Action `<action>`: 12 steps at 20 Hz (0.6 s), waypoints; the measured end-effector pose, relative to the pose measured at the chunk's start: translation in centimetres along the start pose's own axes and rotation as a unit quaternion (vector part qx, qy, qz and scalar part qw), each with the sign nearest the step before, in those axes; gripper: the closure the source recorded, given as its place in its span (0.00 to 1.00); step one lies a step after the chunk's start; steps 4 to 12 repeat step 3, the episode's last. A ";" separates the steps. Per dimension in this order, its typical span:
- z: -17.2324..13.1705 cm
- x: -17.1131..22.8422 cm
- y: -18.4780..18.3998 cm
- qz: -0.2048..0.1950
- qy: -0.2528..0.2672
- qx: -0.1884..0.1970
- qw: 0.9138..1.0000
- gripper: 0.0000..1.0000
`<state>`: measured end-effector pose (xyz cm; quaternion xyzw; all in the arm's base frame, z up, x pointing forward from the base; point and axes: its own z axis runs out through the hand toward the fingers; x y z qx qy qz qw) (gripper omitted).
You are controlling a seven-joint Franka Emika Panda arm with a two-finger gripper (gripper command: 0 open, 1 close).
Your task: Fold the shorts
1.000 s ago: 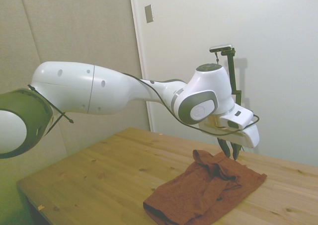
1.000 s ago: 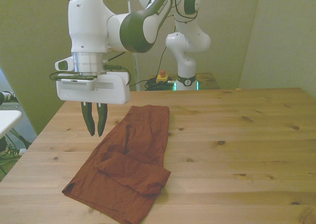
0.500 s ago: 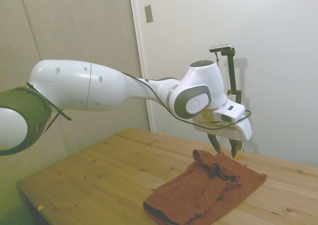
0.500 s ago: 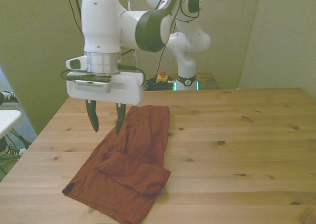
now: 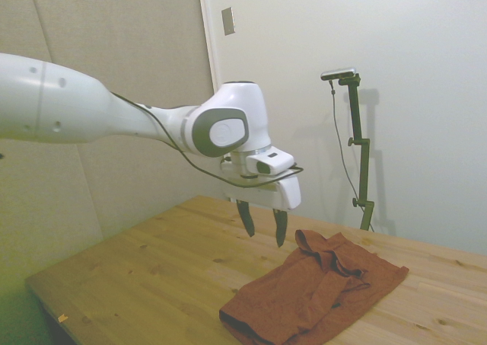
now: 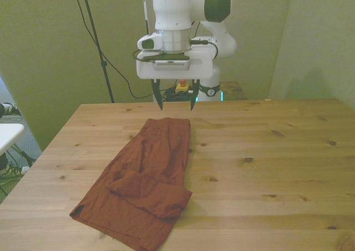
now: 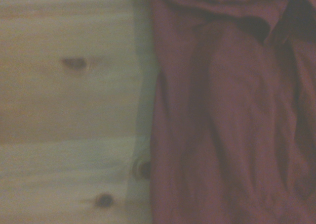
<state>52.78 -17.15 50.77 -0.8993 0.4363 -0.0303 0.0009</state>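
Note:
The rust-red shorts [image 6: 147, 176] lie rumpled on the wooden table [image 6: 266, 162], toward the front view's left, with one part doubled over near the table's near edge. In the side view the shorts [image 5: 319, 288] form a loose heap with a raised fold at the far end. My gripper [image 6: 176, 99] hangs open and empty in the air, above and just behind the far end of the shorts; in the side view the gripper [image 5: 264, 226] is up off the cloth, beside its raised end. The wrist view shows the shorts [image 7: 227, 115] next to bare wood.
Bare wood fills the front view's right half of the table. A thin black pole [image 6: 97, 43] with a cable rises behind the table's far left corner. A white surface edge [image 6: 8, 134] juts in at the front view's far left.
The gripper went from shut to open over the shorts, then drew back across the table toward the robot's base and rose, leaving the cloth lying where it was.

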 end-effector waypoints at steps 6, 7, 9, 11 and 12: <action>-0.8 -5.5 1.5 -0.023 -0.016 0.000 1.000 0.00; -0.8 -5.5 1.5 -0.023 -0.016 0.000 1.000 0.00; -0.8 -5.5 1.5 -0.023 -0.016 0.000 1.000 0.00; -0.8 -5.5 1.5 -0.023 -0.016 0.000 1.000 0.00; -0.8 -5.5 1.5 -0.023 -0.016 0.000 1.000 0.00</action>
